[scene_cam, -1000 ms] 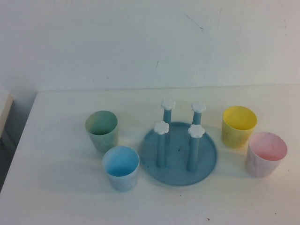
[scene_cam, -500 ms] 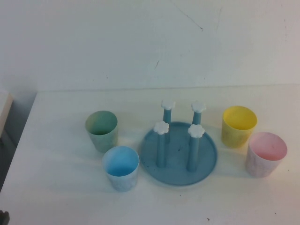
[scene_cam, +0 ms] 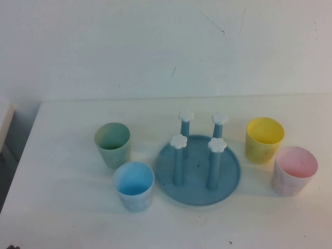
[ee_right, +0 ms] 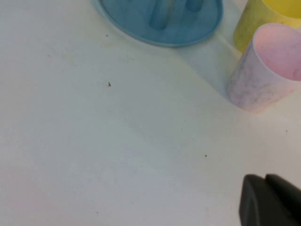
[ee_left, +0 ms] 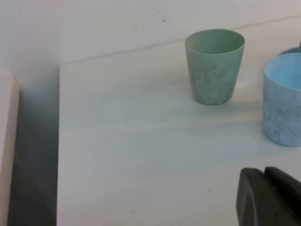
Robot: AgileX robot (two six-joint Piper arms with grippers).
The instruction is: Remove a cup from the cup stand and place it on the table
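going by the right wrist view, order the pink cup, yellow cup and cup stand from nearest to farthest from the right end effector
The right end effector is shut, well above the table's near right part.
1. Pink cup, on the table, closest.
2. Yellow cup, just behind the pink one.
3. Cup stand, farther off toward the table's middle; close to the yellow cup's rank, so 2 and 3 are tentative.
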